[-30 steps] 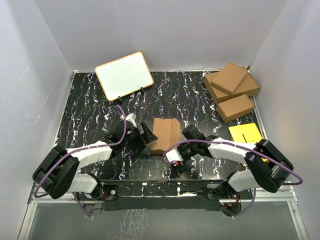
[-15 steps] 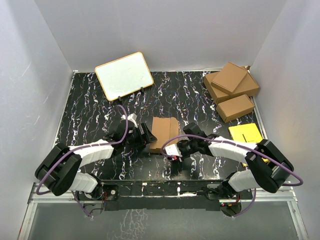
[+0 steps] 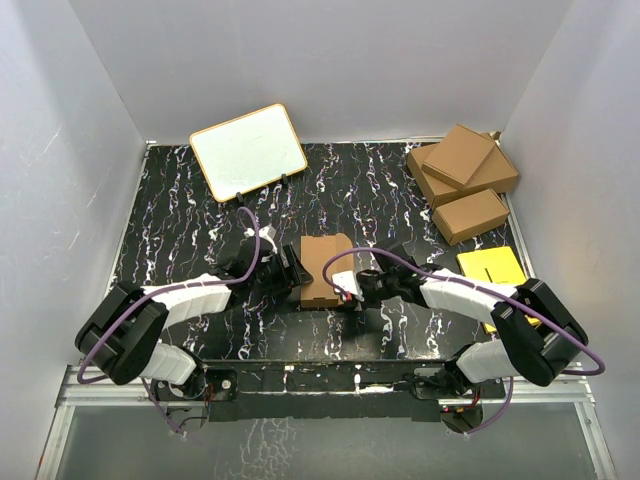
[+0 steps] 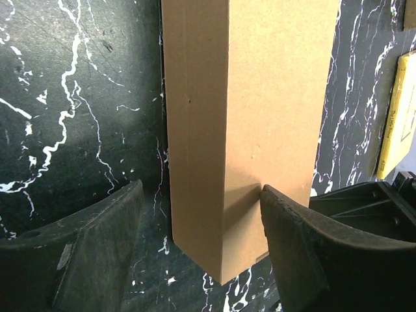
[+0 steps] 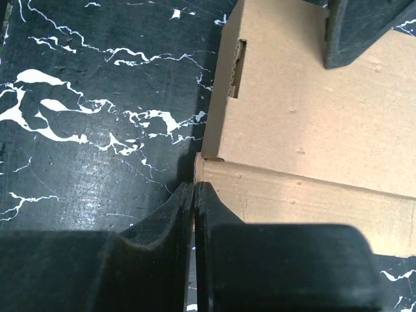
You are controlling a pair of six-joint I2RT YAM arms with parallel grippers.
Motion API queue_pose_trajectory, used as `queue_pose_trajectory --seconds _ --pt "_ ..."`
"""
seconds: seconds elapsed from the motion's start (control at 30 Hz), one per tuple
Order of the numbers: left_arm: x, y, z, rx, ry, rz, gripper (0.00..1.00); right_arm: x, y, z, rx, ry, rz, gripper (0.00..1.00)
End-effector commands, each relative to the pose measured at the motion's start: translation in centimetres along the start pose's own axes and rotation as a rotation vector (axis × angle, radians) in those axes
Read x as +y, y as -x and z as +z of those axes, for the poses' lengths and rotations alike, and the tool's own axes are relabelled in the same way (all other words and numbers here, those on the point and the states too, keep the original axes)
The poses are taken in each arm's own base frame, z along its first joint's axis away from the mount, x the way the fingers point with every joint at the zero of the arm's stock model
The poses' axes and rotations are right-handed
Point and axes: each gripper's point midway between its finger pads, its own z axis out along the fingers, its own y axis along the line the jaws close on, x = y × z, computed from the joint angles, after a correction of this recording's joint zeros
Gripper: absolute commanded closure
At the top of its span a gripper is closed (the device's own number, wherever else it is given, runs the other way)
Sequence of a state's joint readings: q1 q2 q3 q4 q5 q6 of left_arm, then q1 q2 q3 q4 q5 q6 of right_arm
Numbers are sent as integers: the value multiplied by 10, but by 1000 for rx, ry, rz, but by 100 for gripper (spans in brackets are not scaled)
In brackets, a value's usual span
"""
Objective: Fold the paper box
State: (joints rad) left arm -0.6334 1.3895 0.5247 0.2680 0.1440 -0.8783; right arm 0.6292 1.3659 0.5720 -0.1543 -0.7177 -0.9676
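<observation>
The paper box (image 3: 325,268) fills mid-frame, hemmed by the left tool (image 3: 289,271) and the right tool (image 3: 348,294). Bare surface (image 3: 370,195) lies open above it, between the propped whiteboard (image 3: 248,151) upper left and the stacked cartons (image 3: 462,178) upper right. A yellow sheet (image 3: 492,266) occupies the right edge.

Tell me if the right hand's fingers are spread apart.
No, the fingers of the right hand are pressed together beside the paper box.
</observation>
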Motion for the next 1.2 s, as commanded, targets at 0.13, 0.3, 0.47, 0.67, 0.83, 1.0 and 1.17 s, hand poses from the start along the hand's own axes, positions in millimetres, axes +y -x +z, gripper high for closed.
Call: queue_pose_trajectory --seconds 0.13,0.3,0.47,0.67,0.83,1.0,1.17 --pt "1 4 2 2 38 25 33 -24 22 -6 -71 -54 73 92" --pt "6 4 2 6 60 25 33 -26 21 -8 -74 -55 120 92" --pt "8 5 2 8 72 19 33 -26 22 -9 -82 -52 152 92" --pt "10 5 2 10 75 9 33 -27 22 -10 -84 -49 187 92" --pt "12 7 1 6 77 1 33 -28 20 -11 -81 -50 221 92" --pt "12 8 1 6 74 -5 33 -29 18 -11 -69 -49 266 92" --pt "14 8 1 5 75 -10 34 -28 15 -11 -59 -36 300 92"
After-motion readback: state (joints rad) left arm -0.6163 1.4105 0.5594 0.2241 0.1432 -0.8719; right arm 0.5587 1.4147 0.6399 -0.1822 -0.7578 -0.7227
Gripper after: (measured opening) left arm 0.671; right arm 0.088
